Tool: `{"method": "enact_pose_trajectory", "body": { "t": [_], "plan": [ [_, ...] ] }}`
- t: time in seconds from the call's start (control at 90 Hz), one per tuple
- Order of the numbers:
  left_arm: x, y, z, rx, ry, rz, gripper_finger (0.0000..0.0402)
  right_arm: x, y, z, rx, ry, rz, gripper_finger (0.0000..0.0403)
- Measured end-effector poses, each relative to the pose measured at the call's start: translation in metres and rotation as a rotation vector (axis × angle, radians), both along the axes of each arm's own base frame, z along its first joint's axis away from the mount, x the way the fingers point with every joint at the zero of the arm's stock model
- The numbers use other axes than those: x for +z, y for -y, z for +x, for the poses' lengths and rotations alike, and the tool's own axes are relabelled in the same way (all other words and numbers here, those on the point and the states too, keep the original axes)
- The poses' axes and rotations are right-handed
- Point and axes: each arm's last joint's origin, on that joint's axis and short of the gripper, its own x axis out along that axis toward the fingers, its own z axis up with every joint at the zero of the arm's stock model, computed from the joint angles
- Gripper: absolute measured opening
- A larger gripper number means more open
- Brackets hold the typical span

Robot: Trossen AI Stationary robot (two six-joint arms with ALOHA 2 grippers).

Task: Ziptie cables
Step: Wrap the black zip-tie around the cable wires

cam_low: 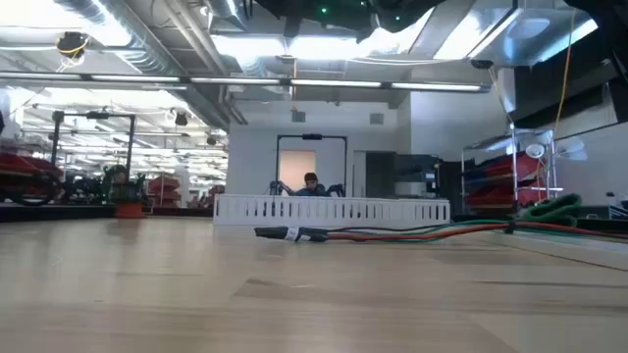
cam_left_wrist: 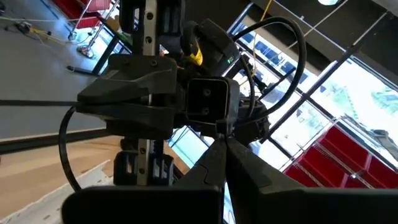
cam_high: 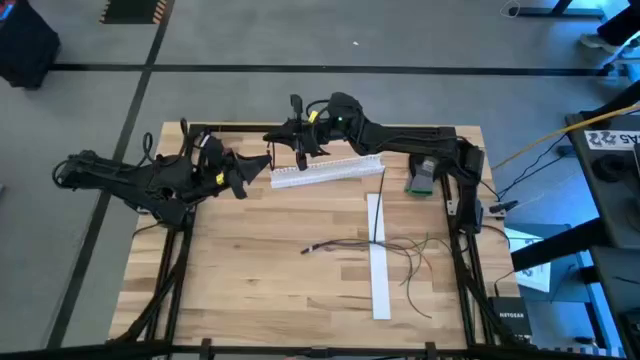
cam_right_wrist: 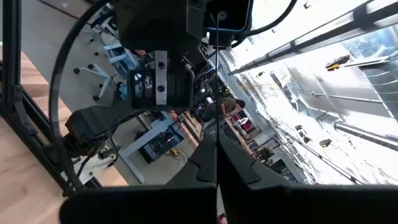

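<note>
The cables (cam_high: pixel 372 246), a loose bunch of thin greenish, yellowish and dark wires, lie flat on the wooden table right of its middle; the low view shows the cables (cam_low: pixel 392 233) in front of a white slotted duct. My right gripper (cam_high: pixel 283 137) hovers over the table's far edge, shut on a thin stiff black strip (cam_high: pixel 297 108). My left gripper (cam_high: pixel 262 162) is raised just left of it, facing it, fingers shut (cam_left_wrist: pixel 225 146). Neither gripper is near the cables. My right gripper pinches the black strip (cam_right_wrist: pixel 217 163) between its two fingers; from there the strip runs straight out past the fingertips, lifted clear of the table. My left gripper has its shut tips close to the right gripper's body; whether they touch the strip, I cannot tell.
A white slotted duct (cam_high: pixel 328 170) lies across the far part of the table. A long white strip (cam_high: pixel 378 262) lies under the cables, and a green and grey object (cam_high: pixel 422 178) sits at the far right. A thin black band (cam_left_wrist: pixel 62 146) curves beside the grippers.
</note>
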Motion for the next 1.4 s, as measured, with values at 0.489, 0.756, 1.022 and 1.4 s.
{"method": "enact_pose_trajectory", "body": {
  "t": [0.489,0.756,1.022,1.4],
  "plan": [
    [0.000,-0.001,0.000,0.005,0.001,0.000,0.0000,0.004,0.000,-0.001,0.010,0.040,-0.016,0.0000],
    [0.000,-0.004,0.000,0.020,0.002,-0.001,0.0000,0.004,-0.005,0.000,0.045,0.039,-0.020,0.0000],
    [-0.002,-0.006,0.000,0.031,-0.018,-0.005,0.0000,0.004,-0.013,0.002,0.070,0.042,-0.025,0.0000],
    [-0.004,-0.010,0.000,0.063,-0.040,-0.003,0.0000,0.004,-0.012,0.002,0.044,0.045,-0.026,0.0000]
  ]
}}
